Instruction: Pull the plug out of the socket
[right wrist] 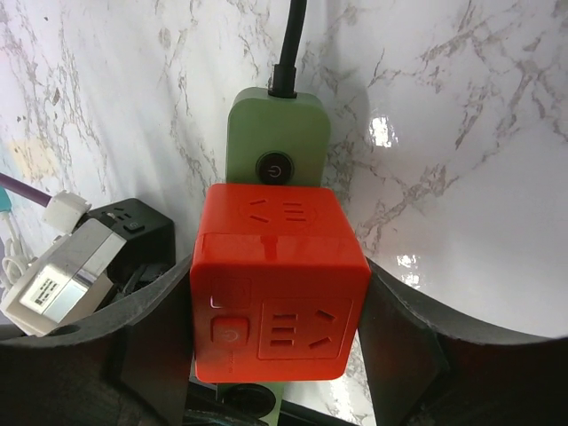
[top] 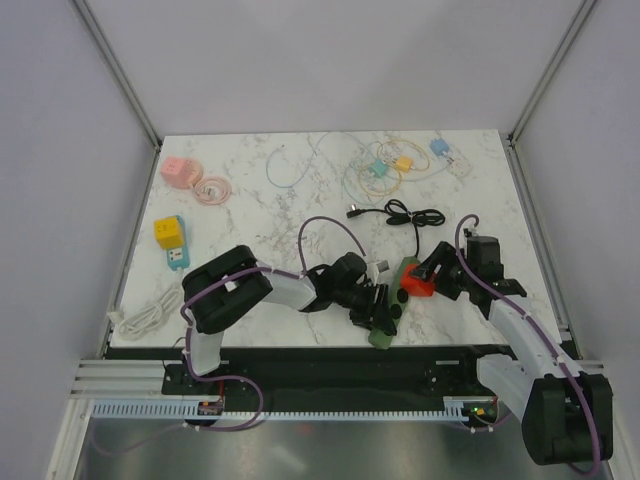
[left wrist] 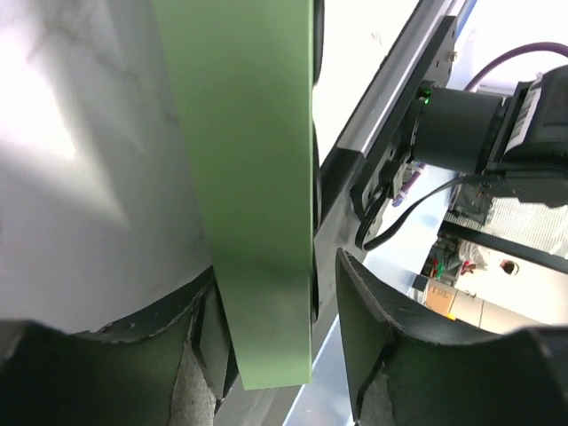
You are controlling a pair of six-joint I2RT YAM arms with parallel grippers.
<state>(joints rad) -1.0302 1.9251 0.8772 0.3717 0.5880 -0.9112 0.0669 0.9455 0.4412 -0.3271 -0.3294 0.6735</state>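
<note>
A green power strip [top: 386, 337] lies near the table's front edge, its black cable [top: 415, 217] running to the back. A red cube plug [top: 418, 285] sits on the strip's far end, just in front of the strip's round switch [right wrist: 274, 167]. My right gripper [top: 428, 280] is shut on the red cube [right wrist: 280, 284], one finger on each side, with the strip [right wrist: 280, 133] beneath it. My left gripper [top: 385, 312] straddles the strip's near end [left wrist: 248, 177]. Its left finger touches the strip and a gap shows at the right finger [left wrist: 373, 311].
My left gripper is just left of the red cube. A yellow cube on a blue strip [top: 171, 241], a pink cube [top: 178, 170] and a white cable [top: 145, 318] lie at the left. Coloured adapters with cables [top: 390, 165] lie at the back.
</note>
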